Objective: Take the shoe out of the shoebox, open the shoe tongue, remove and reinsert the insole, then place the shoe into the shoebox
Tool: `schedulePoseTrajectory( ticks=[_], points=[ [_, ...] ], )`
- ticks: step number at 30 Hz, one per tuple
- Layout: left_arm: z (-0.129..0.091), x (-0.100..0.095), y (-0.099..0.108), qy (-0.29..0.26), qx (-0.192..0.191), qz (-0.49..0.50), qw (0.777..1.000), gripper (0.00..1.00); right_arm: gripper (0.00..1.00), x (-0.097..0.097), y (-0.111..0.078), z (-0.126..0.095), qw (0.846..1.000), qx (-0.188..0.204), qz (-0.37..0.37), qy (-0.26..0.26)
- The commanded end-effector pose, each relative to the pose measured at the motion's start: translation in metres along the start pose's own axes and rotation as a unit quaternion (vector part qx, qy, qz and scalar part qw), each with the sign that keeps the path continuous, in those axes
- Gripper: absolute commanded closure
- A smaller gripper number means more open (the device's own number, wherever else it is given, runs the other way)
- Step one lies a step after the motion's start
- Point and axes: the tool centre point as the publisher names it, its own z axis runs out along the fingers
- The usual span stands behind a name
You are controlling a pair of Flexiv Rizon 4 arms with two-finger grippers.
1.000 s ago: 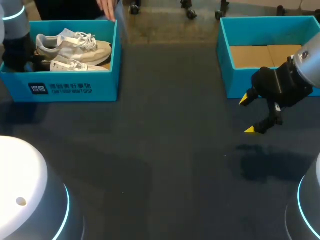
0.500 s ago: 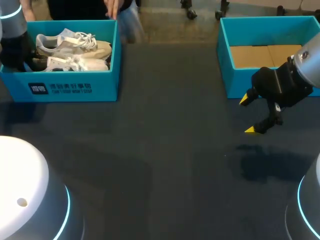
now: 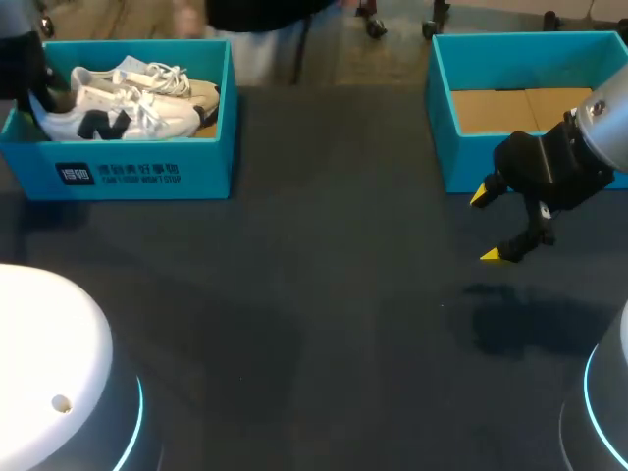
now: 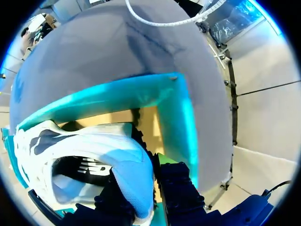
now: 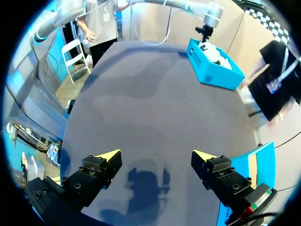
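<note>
The left gripper [image 4: 141, 188] was clamped on the heel of 1 white shoe [image 3: 108, 116], a dark finger on either side of the heel collar in the left wrist view, as the shoe came up out of the blue shoebox [image 3: 137, 172] at the table's far left. A second earlier that shoe had lain low and flat along the box's near wall; half a second earlier it had barely stirred. Now it stood tipped up on its near side, its dark logo turned toward the head camera, the sole still inside the box walls and the toe resting against the 2nd shoe [image 3: 147, 80], which stayed in place behind it. The right gripper [image 3: 486, 226] had not moved through all 3 frames: it hung above the dark table [image 3: 324, 294], fingers spread wide and holding nothing, just in front of the other blue box [image 3: 442, 118], whose cardboard floor was bare. Judged from this, step 1 of the task, getting the shoe out, was under way but unfinished, and the tongue and insole work had not yet begun.
</note>
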Motion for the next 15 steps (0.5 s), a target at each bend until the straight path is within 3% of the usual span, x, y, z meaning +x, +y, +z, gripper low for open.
schedulePoseTrajectory(
  ticks=[1, 15],
  points=[
    [-0.028, 0.008, 0.007, 0.003, 0.004, -0.005, 1.000, 1.00, 0.00, 0.001, 0.000, 0.000, 1.000, 0.001, 0.000, -0.001],
    [-0.078, 0.022, 0.003, 0.030, 0.002, -0.022, 0.999, 1.00, 0.00, 0.001, 0.000, 0.000, 1.000, 0.001, 0.000, -0.001]
  ],
)
